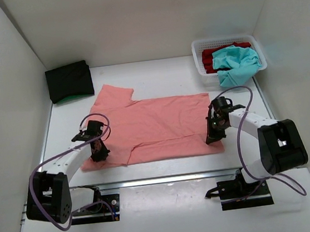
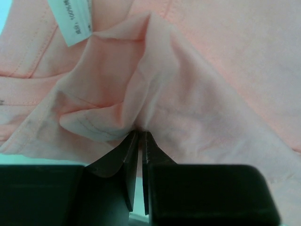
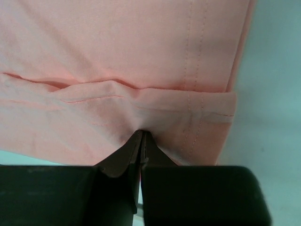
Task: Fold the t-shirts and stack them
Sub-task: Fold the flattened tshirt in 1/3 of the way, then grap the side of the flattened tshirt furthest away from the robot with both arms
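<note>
A salmon-pink t-shirt (image 1: 156, 128) lies spread on the table, its near edge partly turned over. My left gripper (image 1: 99, 151) is shut on the shirt's near-left part by the sleeve; the cloth (image 2: 141, 94) bunches up at the fingertips, with a white label (image 2: 70, 21) beyond. My right gripper (image 1: 213, 136) is shut on the near-right hem (image 3: 141, 106), which puckers at the tips. A folded black t-shirt (image 1: 69, 80) lies at the back left over a green edge (image 1: 74, 97). A teal t-shirt (image 1: 237, 62) and a red t-shirt (image 1: 211, 57) lie in the basket.
A white mesh basket (image 1: 198, 52) stands at the back right corner. White walls enclose the table on three sides. Purple cables loop from both arms near the front edge.
</note>
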{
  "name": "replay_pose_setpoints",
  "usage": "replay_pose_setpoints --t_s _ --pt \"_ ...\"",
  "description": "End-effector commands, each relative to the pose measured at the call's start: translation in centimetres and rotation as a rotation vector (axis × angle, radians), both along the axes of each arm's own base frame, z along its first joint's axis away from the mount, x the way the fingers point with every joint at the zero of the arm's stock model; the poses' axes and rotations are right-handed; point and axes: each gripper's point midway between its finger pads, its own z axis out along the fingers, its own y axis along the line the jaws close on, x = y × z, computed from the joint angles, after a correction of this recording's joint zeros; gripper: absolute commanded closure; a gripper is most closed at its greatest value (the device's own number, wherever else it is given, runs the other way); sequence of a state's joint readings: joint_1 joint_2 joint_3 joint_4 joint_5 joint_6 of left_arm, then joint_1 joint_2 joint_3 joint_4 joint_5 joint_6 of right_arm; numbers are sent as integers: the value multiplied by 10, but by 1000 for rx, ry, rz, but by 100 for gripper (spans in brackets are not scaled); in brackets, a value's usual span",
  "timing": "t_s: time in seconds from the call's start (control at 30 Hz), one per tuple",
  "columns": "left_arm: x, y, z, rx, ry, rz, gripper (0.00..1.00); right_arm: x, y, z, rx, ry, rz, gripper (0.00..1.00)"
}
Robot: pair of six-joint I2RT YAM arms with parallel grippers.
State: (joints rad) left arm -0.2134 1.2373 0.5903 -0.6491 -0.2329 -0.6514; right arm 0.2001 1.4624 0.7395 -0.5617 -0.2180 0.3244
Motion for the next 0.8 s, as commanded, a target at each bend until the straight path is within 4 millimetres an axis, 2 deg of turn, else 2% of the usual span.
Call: replay_pose_setpoints --t_s 0.0,0.07,0.17,0.2,0.23,0.3,0.37,0.4,0.43,0.47,0.53,0.57,0.6,0.63,0.67,0.7,0.73,0.77 --pt "-22 -2 11 -34 68 13 81 -46 -19 -8 -79 150 -18 100" --pt "-29 2 15 -25 76 23 80 -45 -15 -1 -63 149 -27 100" --pt "-25 2 26 -65 37 56 79 -53 -16 5 -54 199 -66 100" --pt "-24 2 31 -76 24 64 78 -50 -15 11 -43 189 -67 100" --pt "-13 1 41 -86 -13 61 77 -53 -14 15 -34 187 -70 100" --pt "5 -6 62 -109 -63 30 76 -39 -17 32 -22 116 -91 99" --pt "34 -13 99 -137 -169 5 74 -24 -23 48 -17 64 -118 100" --pt "46 -16 114 -143 -207 -7 74 -9 -29 61 -11 10 -138 99" --pt "57 -14 125 -138 -250 3 73 7 -31 76 -5 -47 -139 94" --pt "70 -14 140 -138 -304 9 75 18 -36 82 -7 -78 -164 88" --pt "108 -2 163 -107 -454 51 73 56 -41 113 -5 -212 -170 82" --pt "122 2 164 -93 -473 56 73 70 -44 113 -18 -233 -181 77" --pt "145 7 179 -86 -550 71 71 91 -47 121 -13 -285 -186 73" --pt "169 10 172 -55 -556 39 70 105 -48 129 -9 -313 -197 72" --pt "196 9 170 -5 -572 -9 60 124 -50 133 -11 -339 -207 71" --pt "214 12 183 44 -607 -70 56 133 -48 124 -2 -320 -204 72" --pt "244 9 190 69 -654 -91 57 147 -45 126 6 -327 -205 71" --pt "263 13 175 107 -630 -111 57 160 -47 135 8 -355 -206 71"
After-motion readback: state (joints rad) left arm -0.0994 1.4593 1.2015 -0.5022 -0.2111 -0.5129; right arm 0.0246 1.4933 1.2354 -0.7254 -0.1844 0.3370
